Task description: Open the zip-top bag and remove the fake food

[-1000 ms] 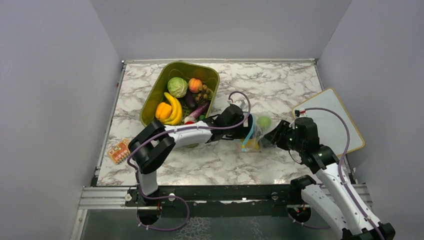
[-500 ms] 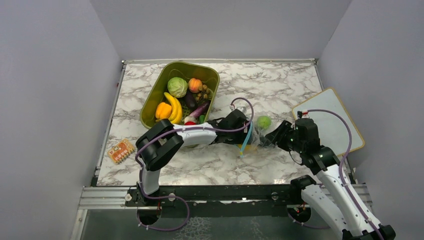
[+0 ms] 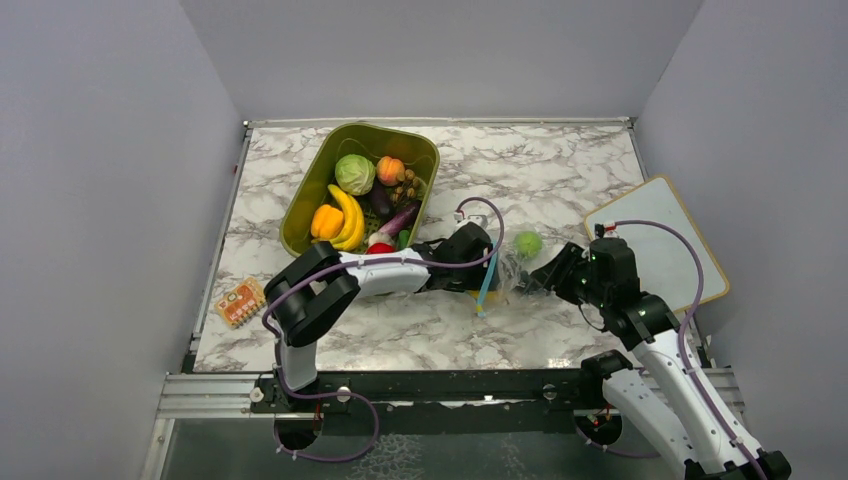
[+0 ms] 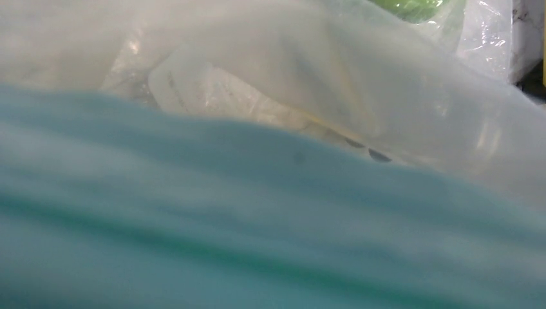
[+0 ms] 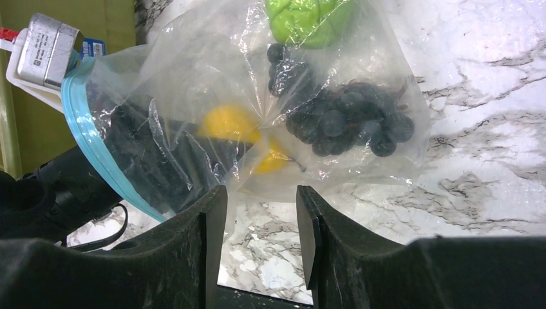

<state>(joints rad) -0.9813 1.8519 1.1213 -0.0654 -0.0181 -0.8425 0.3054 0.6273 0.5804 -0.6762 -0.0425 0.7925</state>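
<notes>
**Bag between the two claws, right of table centre**

Clock directions follow the top view, with 12 at the far wall. The bag (image 5: 193,71) lay on the marble table (image 3: 560,170). Its blue zipper strip (image 5: 76,132) was at the 9 o'clock end, facing the left claw (image 5: 180,158). That claw sat inside the mouth and showed only as a dark shape through the crinkled plastic. Whether its jaws were apart or together could not be told, because the blurred strip and film blocked its own camera.

The right claw (image 5: 261,196) sat at the bag's 4 o'clock. Its jaws were apart with bare marble between them, and the bag's edge lay at its fingertips; contact could not be judged.

The food seen was inside the bag:
- a green piece (image 5: 308,19) at the 1 o'clock end
- dark grapes (image 5: 351,122) beside it
- yellow pieces (image 5: 226,122) nearest the left claw

The left arm (image 3: 385,272) lay across the table from 8 o'clock. An olive bin (image 3: 308,195) of other toy produce stood at 10 o'clock, near that arm's wrist. A white board (image 3: 660,250) lay at 3 o'clock, beyond the right claw. A small orange packet (image 3: 238,302) lay well apart at 9 o'clock.
</notes>
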